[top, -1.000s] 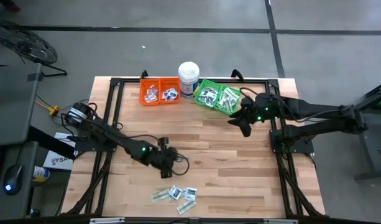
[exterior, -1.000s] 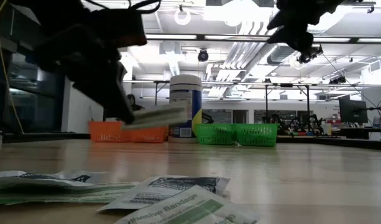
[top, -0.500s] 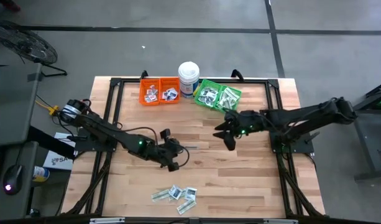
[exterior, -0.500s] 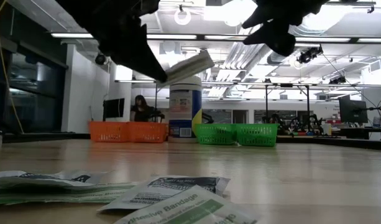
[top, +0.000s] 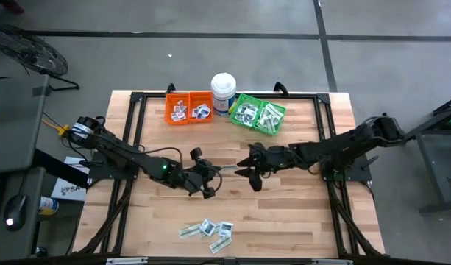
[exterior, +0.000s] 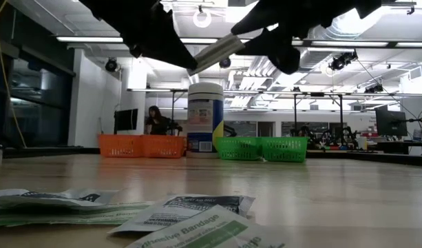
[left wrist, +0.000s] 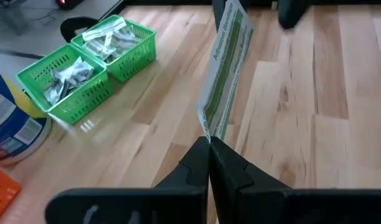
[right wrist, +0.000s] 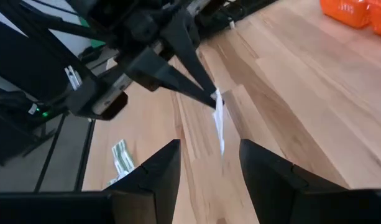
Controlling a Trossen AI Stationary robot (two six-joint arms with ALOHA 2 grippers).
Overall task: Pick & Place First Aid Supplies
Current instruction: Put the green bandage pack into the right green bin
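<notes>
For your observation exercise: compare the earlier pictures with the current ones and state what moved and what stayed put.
The left gripper, shut on the green-and-white strip, lifted it toward the table's middle. The open right gripper swung from the green bin to meet it. The packets near the front edge and the tub stayed put.

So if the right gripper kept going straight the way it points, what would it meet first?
Most likely the green-and-white strip held up by the shut left gripper; it hangs right ahead of the right gripper, between its open fingers' line, though depth is unclear.
</notes>
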